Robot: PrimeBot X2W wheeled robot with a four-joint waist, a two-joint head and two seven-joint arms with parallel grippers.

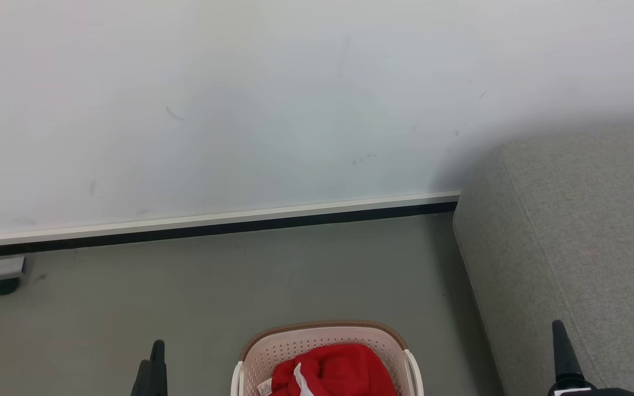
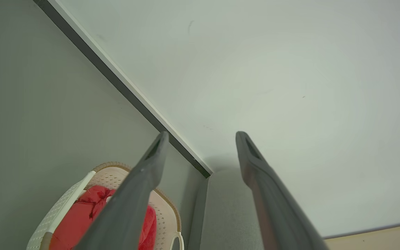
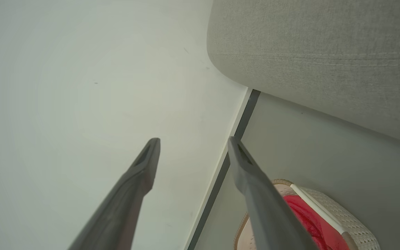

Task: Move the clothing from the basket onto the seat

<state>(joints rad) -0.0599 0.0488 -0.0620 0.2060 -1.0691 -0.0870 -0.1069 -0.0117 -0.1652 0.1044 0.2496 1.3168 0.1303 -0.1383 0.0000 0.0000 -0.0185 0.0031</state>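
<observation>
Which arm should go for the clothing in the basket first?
Probably left: left gripper, open, sits nearer the basket holding the red clothing; right gripper, also open, hangs farther off, by the grey seat.

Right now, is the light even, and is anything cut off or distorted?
Head view: soft, even light, no glare; a shadow lies on the wall beside the sofa, and the basket is cut by the bottom edge. Left wrist view: the left gripper looms large near the lens. Right wrist view: the same for the right gripper.
</observation>
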